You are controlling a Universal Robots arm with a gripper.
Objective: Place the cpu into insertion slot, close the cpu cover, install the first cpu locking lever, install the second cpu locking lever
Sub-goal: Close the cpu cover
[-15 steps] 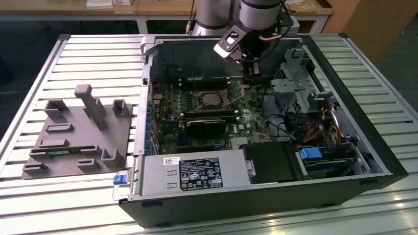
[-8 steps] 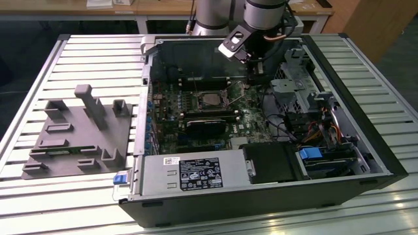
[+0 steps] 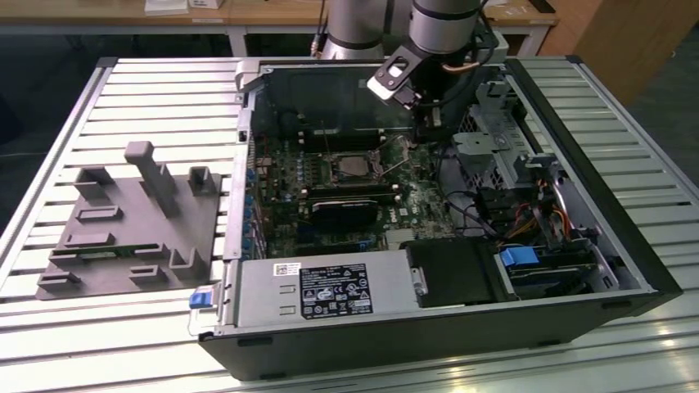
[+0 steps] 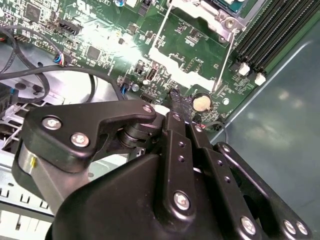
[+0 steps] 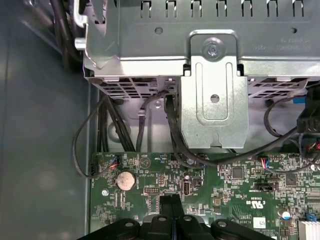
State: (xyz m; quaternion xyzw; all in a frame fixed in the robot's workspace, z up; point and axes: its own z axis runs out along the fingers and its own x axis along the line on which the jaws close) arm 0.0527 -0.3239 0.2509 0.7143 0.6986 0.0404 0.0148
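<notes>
The cpu (image 3: 352,166), a dull silver square, lies in the insertion slot (image 3: 327,155) on the green motherboard inside the open computer case. The cpu cover (image 4: 223,16), a silvery frame, appears to lie down around it. Two thin wire locking levers (image 4: 225,60) stick out from the socket across the board. My gripper (image 3: 420,139) hangs low over the board, just to the exterior view's right of the socket. In both wrist views its black fingertips (image 4: 175,96) (image 5: 170,202) are pressed together with nothing between them, close to a coin cell (image 4: 201,102).
A metal drive cage (image 5: 215,95) and black cables (image 5: 125,125) stand close beyond the gripper. Long memory slots (image 4: 270,35) run beside the socket. A power supply (image 3: 317,286) fills the case's near end. A grey fixture block (image 3: 131,221) sits at the exterior view's left.
</notes>
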